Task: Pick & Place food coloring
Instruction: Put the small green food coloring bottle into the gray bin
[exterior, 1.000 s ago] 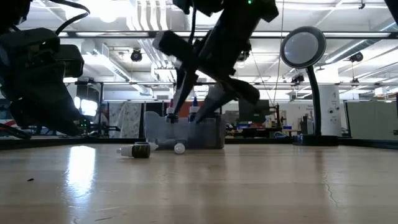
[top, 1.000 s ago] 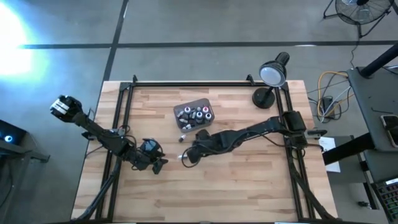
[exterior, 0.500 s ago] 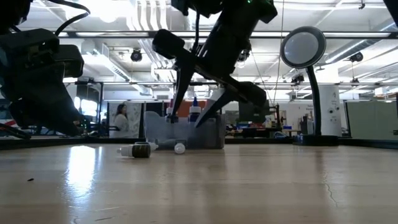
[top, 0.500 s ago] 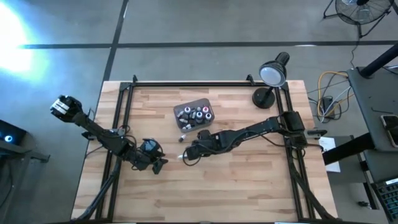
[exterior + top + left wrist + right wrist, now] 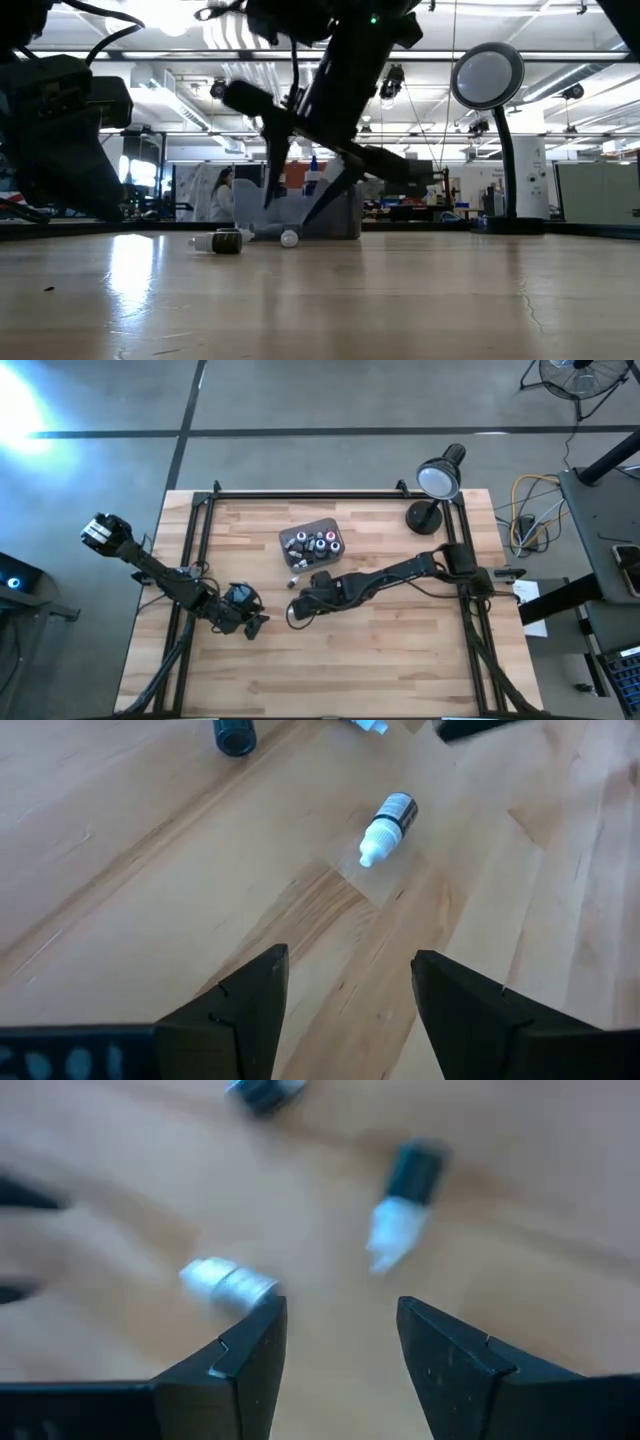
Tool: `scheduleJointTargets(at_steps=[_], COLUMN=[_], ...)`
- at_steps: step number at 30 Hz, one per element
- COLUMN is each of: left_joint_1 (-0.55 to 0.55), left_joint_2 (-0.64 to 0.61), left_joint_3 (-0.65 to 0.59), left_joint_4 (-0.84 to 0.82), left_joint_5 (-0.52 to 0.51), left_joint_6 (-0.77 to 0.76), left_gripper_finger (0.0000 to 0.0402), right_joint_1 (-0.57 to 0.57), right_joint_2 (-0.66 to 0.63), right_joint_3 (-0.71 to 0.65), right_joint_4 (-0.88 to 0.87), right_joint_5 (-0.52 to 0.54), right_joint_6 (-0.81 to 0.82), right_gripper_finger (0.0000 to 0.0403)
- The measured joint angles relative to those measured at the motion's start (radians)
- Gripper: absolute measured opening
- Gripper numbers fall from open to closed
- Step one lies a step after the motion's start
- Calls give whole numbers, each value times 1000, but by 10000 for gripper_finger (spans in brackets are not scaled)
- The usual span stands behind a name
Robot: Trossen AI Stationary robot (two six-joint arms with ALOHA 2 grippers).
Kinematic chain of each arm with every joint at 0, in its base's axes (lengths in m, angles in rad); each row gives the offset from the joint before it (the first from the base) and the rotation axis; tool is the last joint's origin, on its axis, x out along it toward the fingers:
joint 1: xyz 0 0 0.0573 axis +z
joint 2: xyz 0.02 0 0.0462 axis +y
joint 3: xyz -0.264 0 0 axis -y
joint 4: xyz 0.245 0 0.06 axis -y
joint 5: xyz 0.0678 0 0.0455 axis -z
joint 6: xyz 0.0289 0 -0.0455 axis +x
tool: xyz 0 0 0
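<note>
Food coloring bottle (image 5: 400, 1205) just beyond open right gripper (image 5: 340, 1340)

light: bright, glare on floor (image 5: 25, 405) top-left | low view: backlit | right wrist view: motion-blurred

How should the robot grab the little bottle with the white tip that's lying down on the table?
Probably across its round body, coming straight down from above. The bottle lies flat on its side on the wooden table, so its middle is the widest, steadiest part, while the white tip narrows and could slip from the fingers.
</note>
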Motion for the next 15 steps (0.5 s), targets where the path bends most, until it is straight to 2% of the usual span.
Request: scheduleJointTargets(at_steps=[4,6,12,15], left_joint_1=[0,0,0,0], left_joint_2=[0,0,0,0], left_joint_3=[-3,-4,-4,-4], left_joint_4=[3,3,2,0], left_joint_5=[0,0,0,0], left_joint_6=[0,0,0,0], left_gripper_finger=[193,193,193,193], right_joint_1=[-10,-14,-12,-14], right_joint_2=[41,61,166,223], right_joint_3=[63,99,235,330], right_joint_4=[-124,-165,-200,-336], right_joint_5=[137,172,176,169], right_joint_6=[-30,-29,-90,-101], right_gripper_finger=[178,172,148,129])
